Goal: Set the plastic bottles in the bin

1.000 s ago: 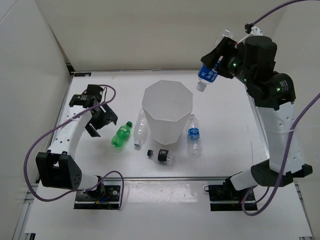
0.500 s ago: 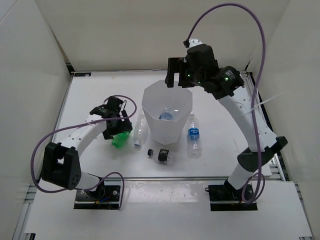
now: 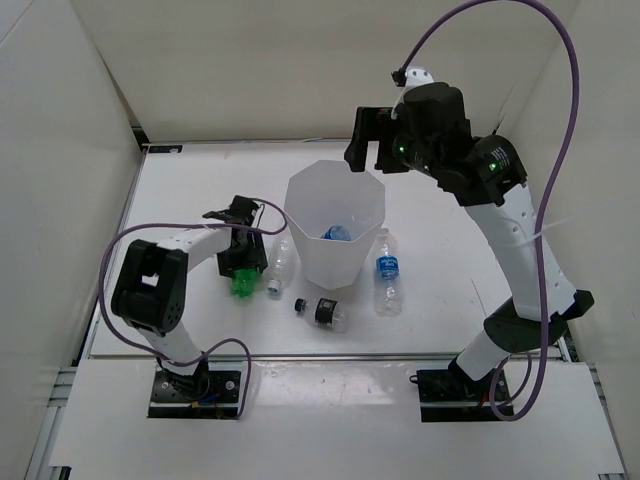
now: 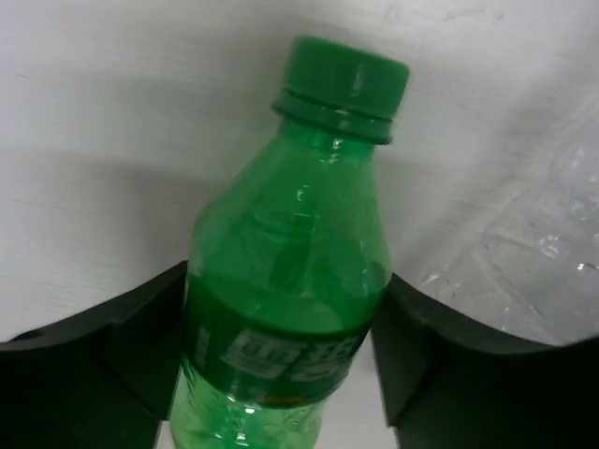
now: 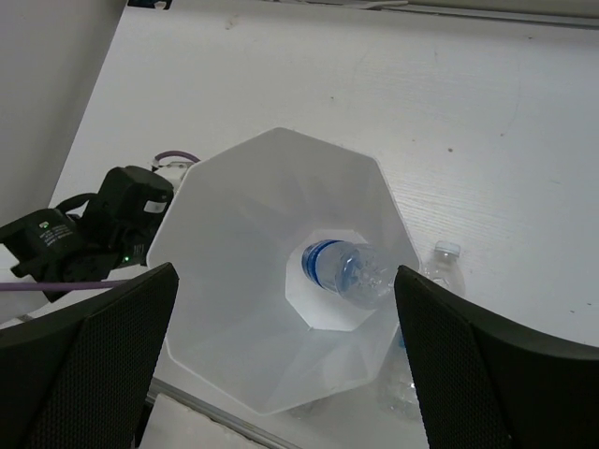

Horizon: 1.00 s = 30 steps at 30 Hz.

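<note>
The green bottle [image 4: 290, 281] lies on the table with its cap pointing away from the wrist camera, and my left gripper [image 4: 281, 355] is closing on its labelled body. From above, the left gripper [image 3: 240, 262] covers most of that green bottle [image 3: 240, 285]. The white faceted bin [image 3: 300, 195] stands mid-table with a blue-labelled bottle [image 3: 335, 233] lying at its bottom [image 5: 351, 273]. My right gripper [image 3: 367, 140] hangs open and empty above the bin's [image 5: 234, 234] far rim. A plain clear bottle [image 3: 281, 262], a black-labelled one [image 3: 322, 311] and another blue-labelled one [image 3: 387, 272] lie around the bin's foot.
The plain clear bottle [image 4: 533, 271] lies close to the right of the green one. White walls enclose the table on the left, back and right. Purple cables loop from both arms, and a metal rail runs along the table's near edge.
My right arm swung left over the bin and opened, and its blue-labelled bottle dropped inside. My left gripper came down over the green bottle and began closing on it.
</note>
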Tool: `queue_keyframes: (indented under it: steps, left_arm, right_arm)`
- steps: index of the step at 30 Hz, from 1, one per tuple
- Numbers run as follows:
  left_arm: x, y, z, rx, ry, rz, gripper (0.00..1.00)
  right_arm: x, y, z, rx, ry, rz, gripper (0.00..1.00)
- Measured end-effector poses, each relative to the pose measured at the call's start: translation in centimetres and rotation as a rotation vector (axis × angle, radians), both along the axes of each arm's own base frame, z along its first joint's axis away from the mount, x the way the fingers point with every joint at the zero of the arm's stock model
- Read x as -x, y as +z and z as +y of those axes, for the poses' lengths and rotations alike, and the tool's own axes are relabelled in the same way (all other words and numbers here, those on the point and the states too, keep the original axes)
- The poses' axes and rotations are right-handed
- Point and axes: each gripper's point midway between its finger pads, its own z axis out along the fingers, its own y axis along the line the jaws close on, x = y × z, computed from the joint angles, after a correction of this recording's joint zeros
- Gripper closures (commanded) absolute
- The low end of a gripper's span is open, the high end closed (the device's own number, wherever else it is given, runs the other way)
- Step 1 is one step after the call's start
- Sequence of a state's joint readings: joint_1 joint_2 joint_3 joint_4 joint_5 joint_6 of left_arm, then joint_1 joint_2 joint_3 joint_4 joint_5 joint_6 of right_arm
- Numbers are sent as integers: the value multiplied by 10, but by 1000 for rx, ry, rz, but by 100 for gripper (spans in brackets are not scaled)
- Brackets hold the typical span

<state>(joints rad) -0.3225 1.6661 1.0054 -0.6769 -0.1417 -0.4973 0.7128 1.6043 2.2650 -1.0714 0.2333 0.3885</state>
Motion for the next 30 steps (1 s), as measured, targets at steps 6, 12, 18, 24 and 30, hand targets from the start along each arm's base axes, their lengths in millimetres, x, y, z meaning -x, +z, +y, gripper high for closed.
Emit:
queue_keyframes:
  steps: [6,12,18,24,30]
  left_arm:
    - [-13,13,5,7,48,21,49]
    - [-73,145,20,3,210,-283,43]
    - [-79,350,-24,375,46,-830,39]
    - [-51,418,-114,602,-330,-954,35]
    - [-40,328,-203,626,-590,-683,0]
  right_arm:
    - [0,-3,-6,20,-23,5,0]
    - [-2,-18,-25,56,-98,38,0]
    - [-21,-55,-83,-1,-308,193,0]
    - [-29,-109,-147,-114,-514,414,0]
    - [-19,-162,-151,-165,-505,612,0]
